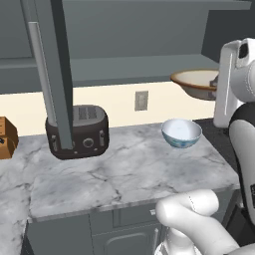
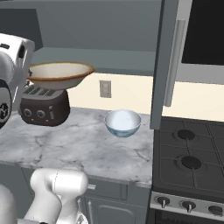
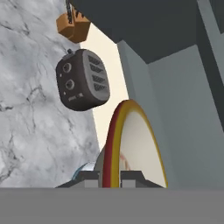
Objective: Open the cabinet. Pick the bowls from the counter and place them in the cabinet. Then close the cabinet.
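Observation:
The cabinet stands open, one door (image 1: 56,74) swung out on the left and the other door (image 2: 168,61) on the right, with the grey shelf (image 1: 124,64) (image 2: 96,54) bare between them. My gripper (image 1: 215,85) (image 2: 29,78) (image 3: 110,177) is shut on the rim of the cream bowl (image 1: 195,82) (image 2: 59,74) (image 3: 131,144), held in the air at about shelf height, in front of the opening. The white bowl with blue pattern (image 1: 182,133) (image 2: 123,123) sits upright on the marble counter (image 1: 114,174) (image 2: 65,144) (image 3: 26,109), below the held bowl.
A dark toaster (image 1: 77,132) (image 2: 43,107) (image 3: 83,81) stands at the back of the counter against the cream wall. A brown box (image 1: 6,137) (image 3: 73,26) sits at the far left. A stove (image 2: 192,157) adjoins the counter on the right. A wall outlet (image 1: 141,101) is behind.

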